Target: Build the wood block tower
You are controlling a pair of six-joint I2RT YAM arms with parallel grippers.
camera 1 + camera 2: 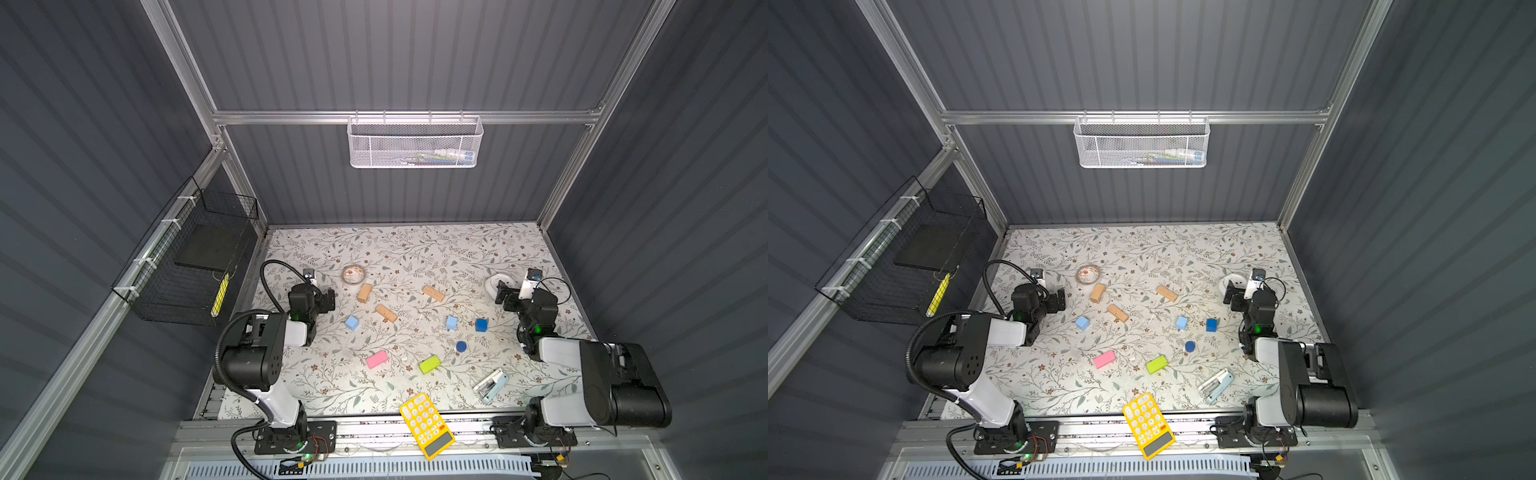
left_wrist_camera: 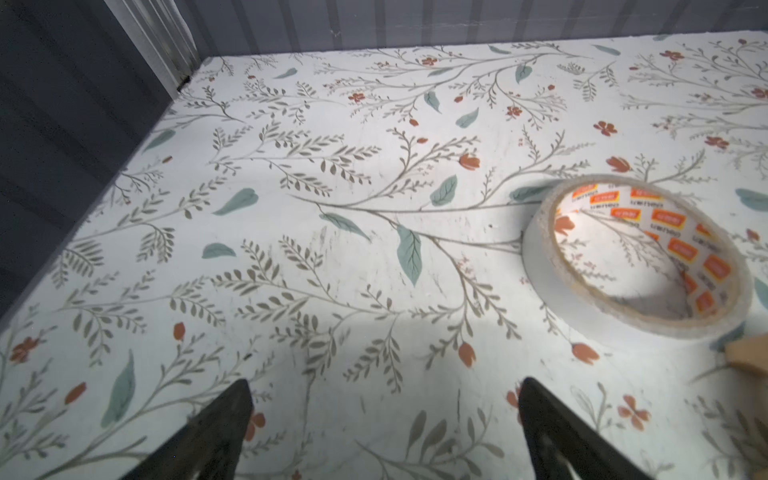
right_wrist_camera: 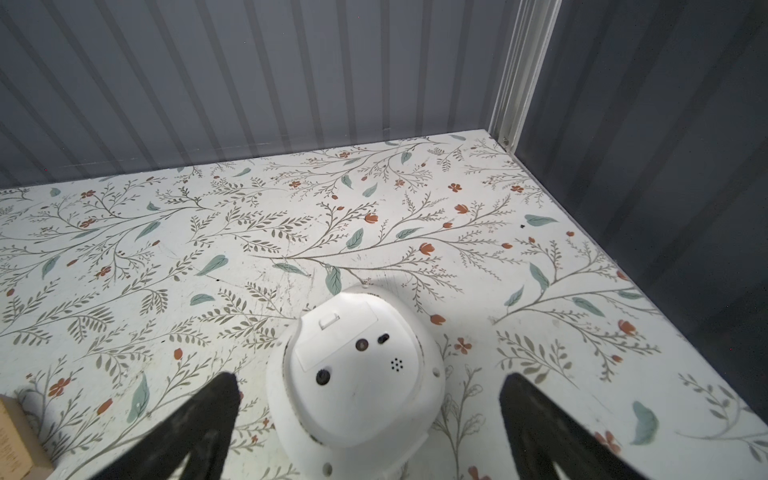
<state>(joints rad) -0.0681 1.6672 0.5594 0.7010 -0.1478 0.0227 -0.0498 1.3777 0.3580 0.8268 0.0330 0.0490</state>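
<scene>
The wood blocks lie singly on the floral table, none stacked, and no tower shows in any view. Three tan bars (image 1: 364, 293) (image 1: 386, 313) (image 1: 433, 293) lie at the back. Two light-blue cubes (image 1: 352, 323) (image 1: 451, 323), a dark-blue cube (image 1: 481, 325) and a dark-blue cylinder (image 1: 461, 346) sit mid-table. A pink bar (image 1: 377, 359) and a green bar (image 1: 429, 364) lie nearer the front. My left gripper (image 1: 328, 299) (image 2: 386, 386) stands open and empty, left of the tan bars. My right gripper (image 1: 500, 293) (image 3: 370, 380) is open at the far right, apart from the blocks.
A tape roll (image 1: 354, 274) (image 2: 636, 257) lies beside the left gripper. A white round device (image 3: 357, 374) sits under the right gripper's open fingers. A yellow calculator (image 1: 427, 424) overhangs the front edge, and a pale-blue stapler (image 1: 491, 385) lies front right. Grey walls close in three sides.
</scene>
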